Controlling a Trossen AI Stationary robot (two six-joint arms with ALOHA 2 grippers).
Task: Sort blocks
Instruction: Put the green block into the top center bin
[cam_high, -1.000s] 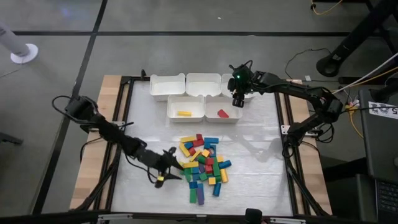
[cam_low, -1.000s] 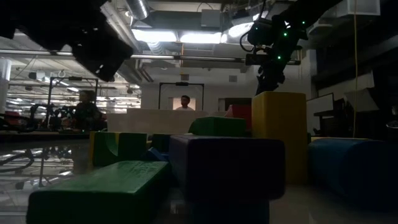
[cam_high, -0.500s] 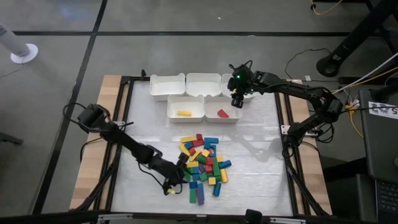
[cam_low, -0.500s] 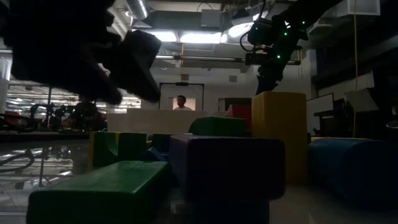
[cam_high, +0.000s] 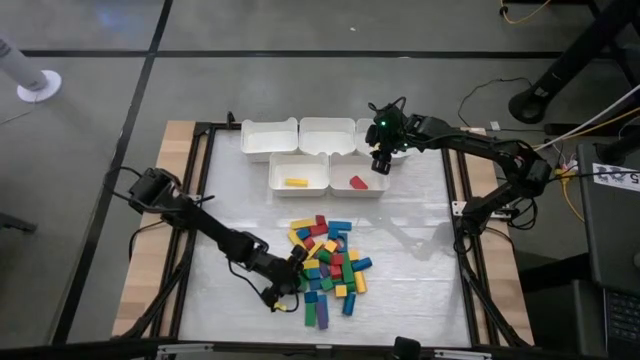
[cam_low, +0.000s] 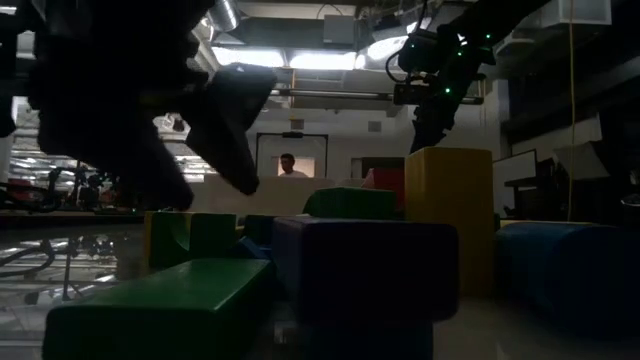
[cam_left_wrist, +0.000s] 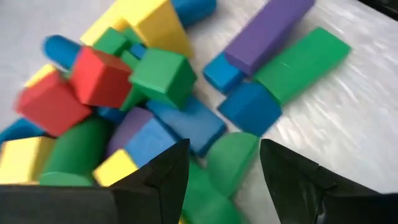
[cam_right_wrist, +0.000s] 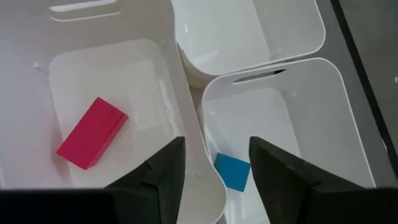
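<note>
Blocks (cam_high: 327, 268): mixed-colour heap at table centre, partly hidden under my left gripper (cam_high: 290, 283), fingers spread and empty over a green rounded block (cam_left_wrist: 231, 163). My right gripper (cam_high: 381, 160), fingers apart and empty, hangs above white bins (cam_high: 300, 174) holding a red block (cam_right_wrist: 92, 132) and a half-hidden blue block (cam_right_wrist: 231, 170).

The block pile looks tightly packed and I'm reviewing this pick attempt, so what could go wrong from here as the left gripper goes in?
The left gripper, open, sits at the pile's edge over a rounded green block that touches a blue block; closing could catch both or push neighbours aside. The rounded shape may also slip from the fingers. A green cube perched on top of other blocks could tumble if the pile is nudged.
</note>
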